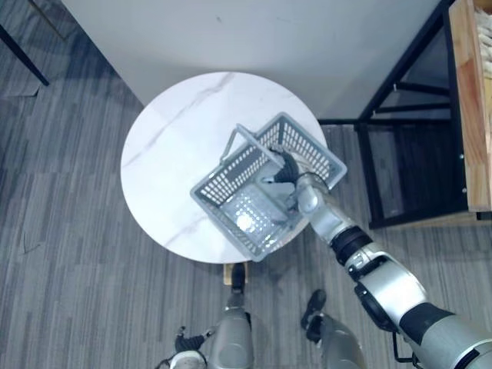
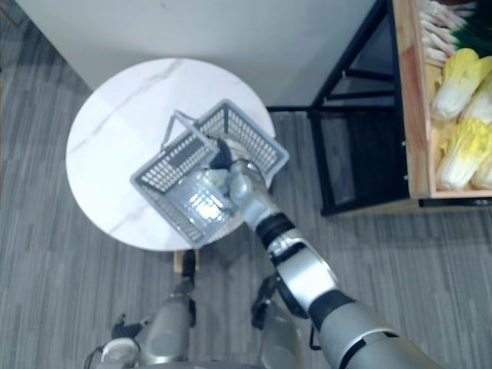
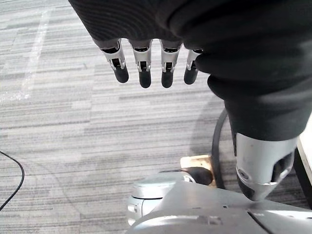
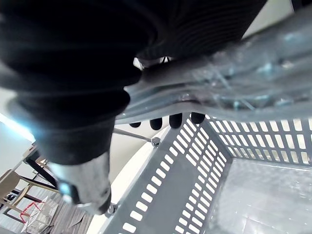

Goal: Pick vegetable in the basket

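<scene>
Grey mesh basket (image 1: 223,183) sits on the round white marble table (image 1: 169,169), at its near right edge. Right hand (image 1: 286,169) reaches in over the basket's near right wall. The eye views don't resolve its fingers. The right wrist view does: the fingers are by the basket's raised handle, with dark fingertips (image 4: 175,120) poking out, and the hand is still mostly open, closing.

Left hand (image 3: 145,61) hangs over the grey floor in its own wrist view, fingers straight, slightly apart, holding nothing.

Vegetables (image 2: 460,77) are pale yellow-green cabbages plus some long white stalks, lying in a wooden crate (image 2: 411,115) on a black rack (image 2: 324,161), well apart from the basket to the robot's right. The right eye view shows the produce, while the left eye view catches just the crate's wooden edge.
</scene>
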